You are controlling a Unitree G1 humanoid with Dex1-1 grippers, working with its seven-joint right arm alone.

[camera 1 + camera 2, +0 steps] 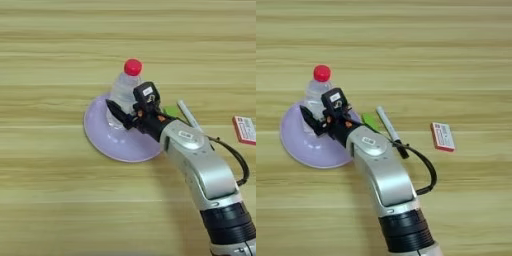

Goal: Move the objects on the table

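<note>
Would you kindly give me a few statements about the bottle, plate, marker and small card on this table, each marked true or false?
1. The bottle stands upright on the plate. True.
2. The bottle's cap is blue. False: it is red.
3. The marker lies on the plate. False: it lies on the table, right of the plate.
4. A red and white card lies right of the marker. True.
5. The right gripper is over the card. False: it is at the bottle, above the plate.
</note>
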